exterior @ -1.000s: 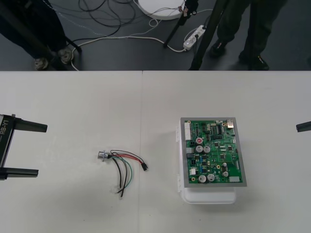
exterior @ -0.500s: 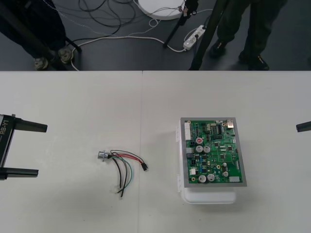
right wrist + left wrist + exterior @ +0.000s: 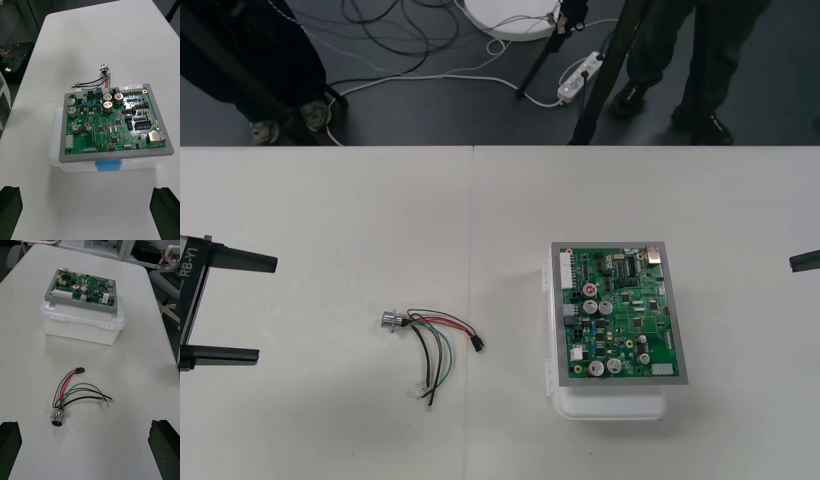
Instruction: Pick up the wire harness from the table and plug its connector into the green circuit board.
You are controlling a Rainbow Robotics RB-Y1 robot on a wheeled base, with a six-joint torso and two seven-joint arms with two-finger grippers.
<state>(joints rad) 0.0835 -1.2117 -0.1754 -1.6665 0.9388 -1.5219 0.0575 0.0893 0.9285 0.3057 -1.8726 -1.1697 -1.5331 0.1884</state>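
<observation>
1. Wire harness (image 3: pixel 432 345): lies loose on the table (image 3: pixel 330 200), between the left gripper and the circuit board and well apart from both. Red, black and green wires fan out from one bundle.
2. Harness ends: the round flanged metal socket (image 3: pixel 391 320) is on the side towards the left gripper. The small black plug (image 3: pixel 478 343) points towards the board. Some wire ends trail free towards the table's near edge.
3. Green circuit board (image 3: pixel 620 312): sits flat in a grey frame on a white base (image 3: pixel 608 403). The plug is not in it.
4. Left gripper (image 3: pixel 268 308): at the table's left side, fingers spread wide, holding nothing.
5. Right gripper (image 3: pixel 88 193): at the far right edge of the table, fingers spread wide, holding nothing.
6. Stage, as judged: the pick-up has not begun.
7. Hazards, as judged:
   - The wires are thin and splayed, so a closing gripper may pinch a single strand and miss the plug.
   - The heavier socket could swing and twist the plug out of line.
   - The free ends could snag on tall board parts.
   - Several white headers crowd the board's edge, so the plug could meet the wrong one.
   - The base stands loose on the table and a hard push may slide it.
8. Markings: "RB-Y1" on the left gripper's body (image 3: pixel 188 262). A blue tab (image 3: pixel 108 165) on the base shows no readable text. Board print is too small to read.
</observation>
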